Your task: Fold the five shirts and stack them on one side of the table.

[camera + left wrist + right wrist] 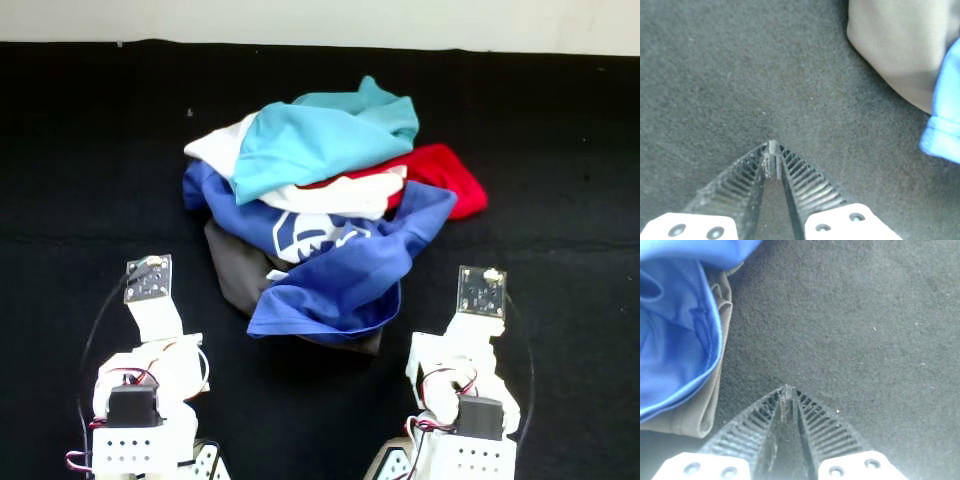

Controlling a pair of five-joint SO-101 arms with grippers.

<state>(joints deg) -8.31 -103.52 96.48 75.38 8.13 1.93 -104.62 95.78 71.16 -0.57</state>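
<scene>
Shirts (330,225) in a heap on black table (90,150), pale wall (320,18) behind

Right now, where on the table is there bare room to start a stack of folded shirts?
Bare table lies left of the shirt pile, right of the red shirt, and along the far edge. The middle is crowded: the blue shirt spills toward the near edge.
</scene>
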